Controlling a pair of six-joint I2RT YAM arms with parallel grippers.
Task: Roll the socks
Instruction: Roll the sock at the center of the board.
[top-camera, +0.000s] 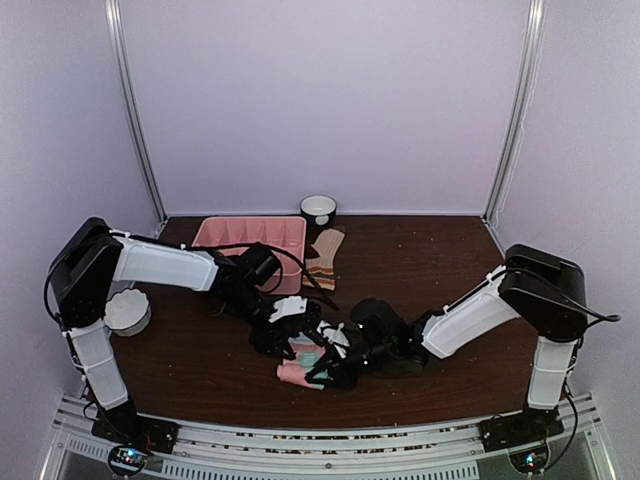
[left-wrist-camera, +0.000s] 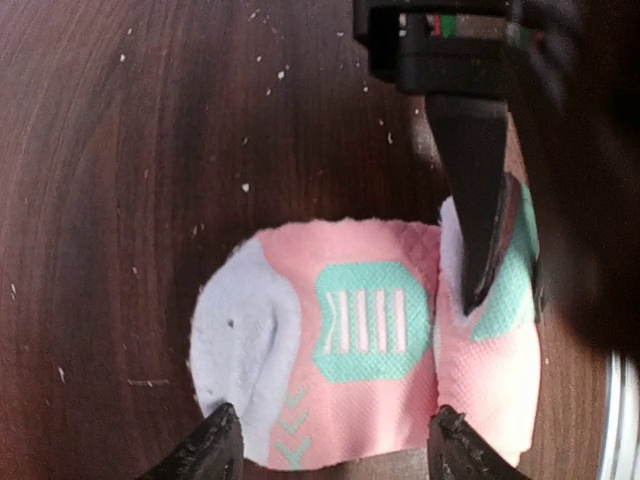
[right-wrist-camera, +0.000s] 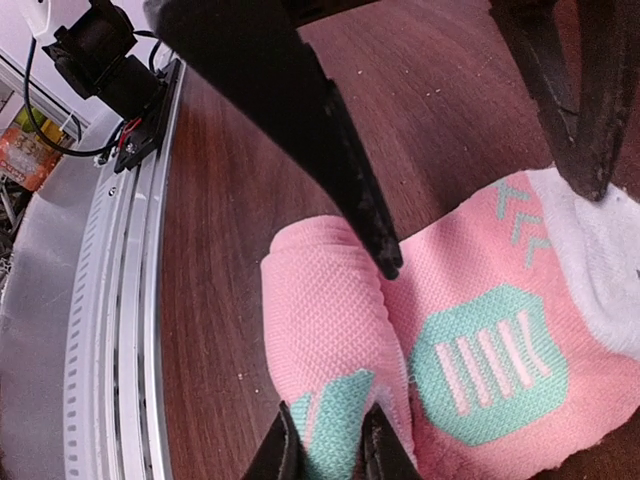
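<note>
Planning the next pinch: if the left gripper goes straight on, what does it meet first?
Most likely the pink sock, lying directly ahead of the left gripper, between its open fingertips.

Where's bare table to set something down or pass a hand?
Free: the right rear of the table, between the tan striped sock and the right arm; the left front, between the left arm's base and the pink sock. Crowded: centre front, where the left tool and right tool meet over the pink sock, and back left by the pink divided tray.
</note>
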